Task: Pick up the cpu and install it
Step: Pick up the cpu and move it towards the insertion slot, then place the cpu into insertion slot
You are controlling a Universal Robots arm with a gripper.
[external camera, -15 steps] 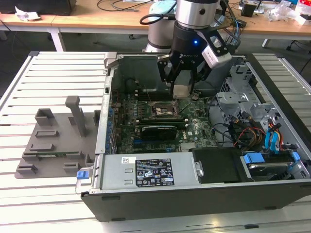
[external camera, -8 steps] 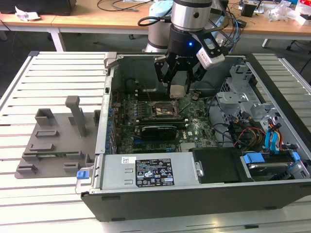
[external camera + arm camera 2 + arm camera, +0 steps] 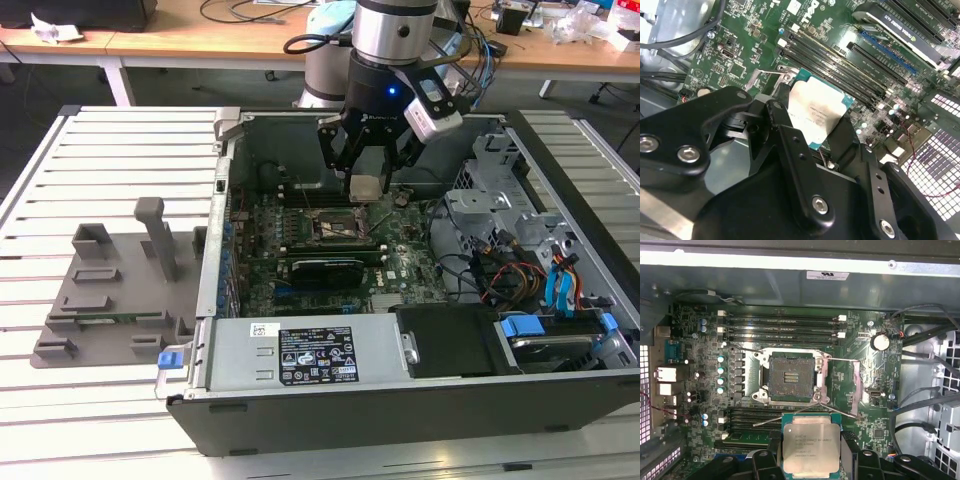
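The cpu [image 3: 811,449] is held by the tool [image 3: 366,190], which is clamped on it. In both wrist views a black finger [image 3: 782,127] is pressed against each of two opposite edges of the chip, and the silver-grey top plate is turned toward the cameras.

In the exterior view the tool is seen inside the open computer case [image 3: 400,400], above the motherboard [image 3: 410,270]. The cpu is carried in the air and does not touch the board.

In the first wrist view the black-framed socket [image 3: 790,377] is uncovered. The cpu is found just beside it, over the memory slots [image 3: 750,415] on one side of the socket, and not over the socket itself. A thin metal lever [image 3: 790,416] is seen between the socket and the chip.

On the exterior view's left, a grey fixture [image 3: 110,280] is laid on the slatted tabletop [image 3: 100,150], well apart from the tool.
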